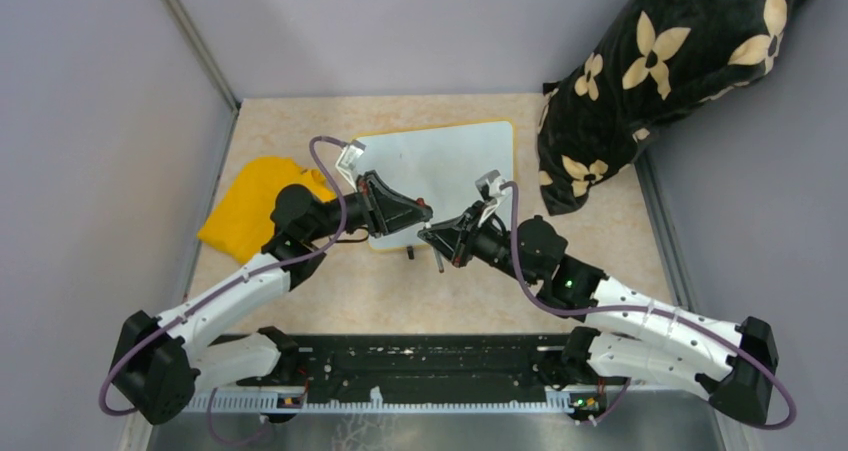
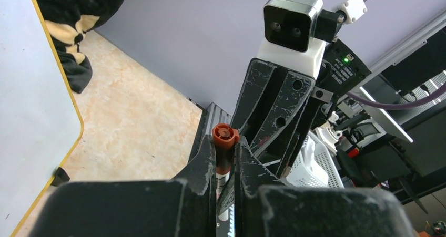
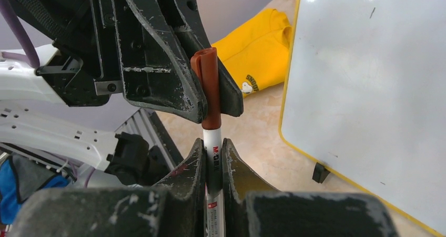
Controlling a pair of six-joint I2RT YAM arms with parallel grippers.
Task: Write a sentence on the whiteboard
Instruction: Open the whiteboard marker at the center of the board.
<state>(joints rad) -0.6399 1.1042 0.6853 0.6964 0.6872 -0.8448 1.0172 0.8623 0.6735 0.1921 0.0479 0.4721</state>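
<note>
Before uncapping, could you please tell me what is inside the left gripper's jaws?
The left gripper pinches the marker's red-brown cap; the right gripper clamps the barrel. The cap hides the tip.

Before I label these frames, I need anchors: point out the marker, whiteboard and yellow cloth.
marker (image 3: 212,142): right wrist view, white barrel just below the cap.
whiteboard (image 1: 447,161): top external view, bare white face.
yellow cloth (image 1: 245,209): top external view, its uncovered middle.

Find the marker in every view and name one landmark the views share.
Top: marker at centre, mostly hidden between left tool and right tool.
Left wrist: bottom centre, cap end in the left tool.
Right wrist: centre, body in the right tool, cap in the left.
Landmark: whiteboard, upper centre; left edge; right side.
</note>
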